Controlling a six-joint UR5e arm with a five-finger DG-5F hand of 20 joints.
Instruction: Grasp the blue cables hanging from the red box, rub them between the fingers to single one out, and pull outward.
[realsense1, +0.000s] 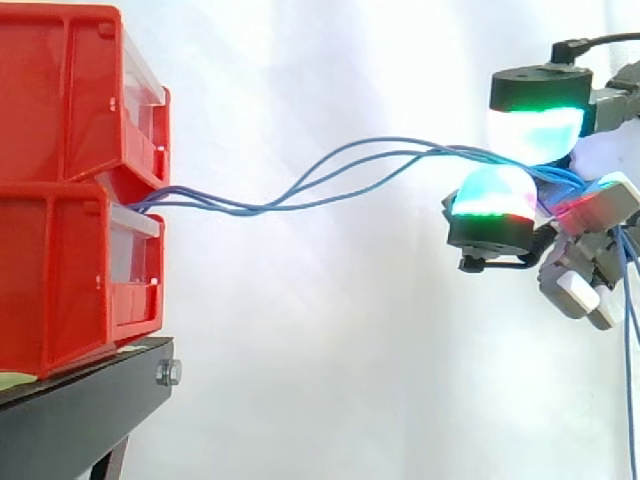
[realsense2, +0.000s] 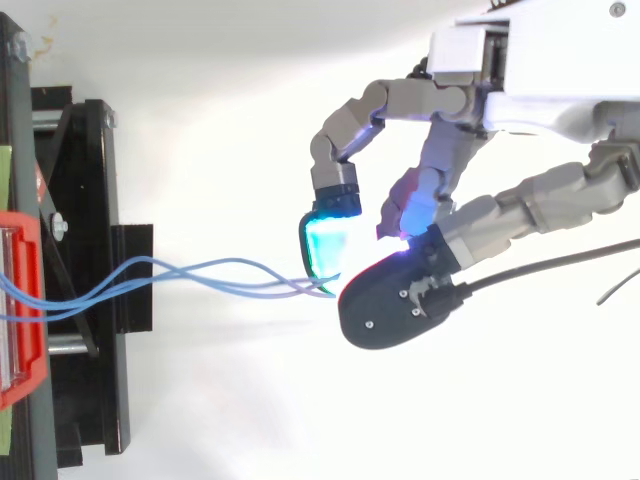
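Several thin blue cables (realsense1: 330, 180) run out from between two stacked red boxes (realsense1: 70, 190) at the left and stretch across to my hand (realsense1: 560, 190) at the right. In the top view the blue cables (realsense2: 200, 275) cross the gap from the red box (realsense2: 20, 310) to the hand (realsense2: 440, 190). The hand is shut on the cables, pinching them between two glowing pads (realsense1: 535, 130), one above and one below. Behind the hand the cables' loose ends (realsense1: 628, 330) hang straight down. The cables dip a little near the box, then arch up before the hand.
The red boxes stand on a black stand (realsense1: 90, 400) at the left edge. A white curtain is behind everything. Between the boxes and the hand there is open air.
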